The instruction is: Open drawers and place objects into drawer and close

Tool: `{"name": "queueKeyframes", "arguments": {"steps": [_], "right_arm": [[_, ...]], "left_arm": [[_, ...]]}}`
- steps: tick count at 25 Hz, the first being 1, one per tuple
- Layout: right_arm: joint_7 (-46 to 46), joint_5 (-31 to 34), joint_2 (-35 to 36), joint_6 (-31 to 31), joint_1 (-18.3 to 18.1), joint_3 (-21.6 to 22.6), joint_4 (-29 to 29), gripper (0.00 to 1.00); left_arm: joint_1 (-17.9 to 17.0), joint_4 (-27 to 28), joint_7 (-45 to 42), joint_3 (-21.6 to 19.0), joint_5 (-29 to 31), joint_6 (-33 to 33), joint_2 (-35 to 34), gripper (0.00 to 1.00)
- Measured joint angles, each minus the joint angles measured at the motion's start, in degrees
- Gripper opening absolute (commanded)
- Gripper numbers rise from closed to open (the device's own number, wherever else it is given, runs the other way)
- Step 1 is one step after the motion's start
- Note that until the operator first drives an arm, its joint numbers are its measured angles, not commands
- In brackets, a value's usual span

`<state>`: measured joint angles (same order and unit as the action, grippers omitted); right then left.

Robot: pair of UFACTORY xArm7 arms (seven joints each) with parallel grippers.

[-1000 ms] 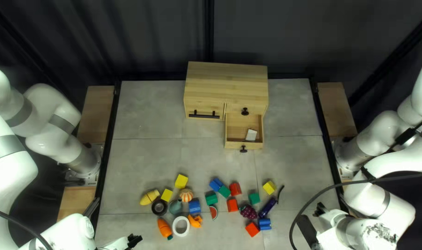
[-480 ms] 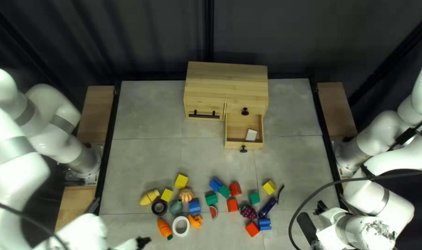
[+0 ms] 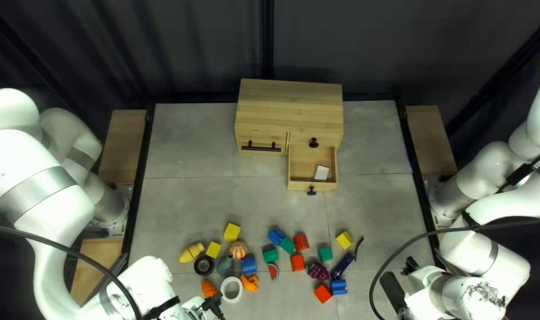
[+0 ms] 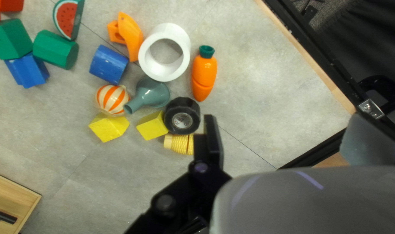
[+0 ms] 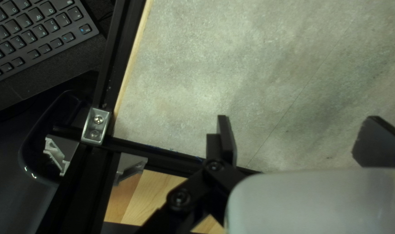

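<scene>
One keyboard point(image 5: 32, 37) shows only in the right wrist view; left gripper point(image 3: 215, 304) and right gripper point(image 3: 408, 267) fingers stand apart.

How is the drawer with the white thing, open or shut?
Open. The drawer sticks out from the cabinet, and the white thing shows inside it.

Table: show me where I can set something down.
Bare table: left edge to wooden cabinet; open drawer to right edge; that drawer down to the nearest red block. Crowded: the near part, from corn to eggplant, tightest around the funnel.
</scene>
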<state>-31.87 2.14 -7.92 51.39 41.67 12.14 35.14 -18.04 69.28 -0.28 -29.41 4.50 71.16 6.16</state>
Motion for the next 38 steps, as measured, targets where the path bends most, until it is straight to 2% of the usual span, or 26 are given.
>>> {"name": "queueKeyframes", "arguments": {"steps": [4,7,9,16,20,29,38], "right_arm": [[0.0,0.0,0.0,0.0,0.0,0.0,0.0,1.0],[0.0,0.0,0.0,0.0,0.0,0.0,0.0,1.0],[0.0,0.0,0.0,0.0,0.0,0.0,0.0,1.0],[0.0,0.0,0.0,0.0,0.0,0.0,0.0,1.0],[0.0,0.0,0.0,0.0,0.0,0.0,0.0,1.0],[0.0,0.0,0.0,0.0,0.0,0.0,0.0,1.0],[0.0,0.0,0.0,0.0,0.0,0.0,0.0,1.0]], "left_arm": [[-1.7,6.7,-2.5,0.0,3.6,1.7,6.1,1.0],[-2.9,7.7,-4.6,0.3,6.4,-1.2,7.5,1.0],[-2.9,4.8,-6.0,0.6,7.7,-5.5,6.3,1.0],[-2.0,-13.5,-15.9,2.5,12.5,-26.6,-1.0,1.0],[-1.1,-19.6,-18.5,3.6,14.1,-34.1,-2.4,1.0],[1.7,-20.2,-12.3,4.8,12.0,-39.5,2.0,1.0],[4.0,-18.2,-4.8,4.6,7.7,-34.5,3.9,1.0]]}}
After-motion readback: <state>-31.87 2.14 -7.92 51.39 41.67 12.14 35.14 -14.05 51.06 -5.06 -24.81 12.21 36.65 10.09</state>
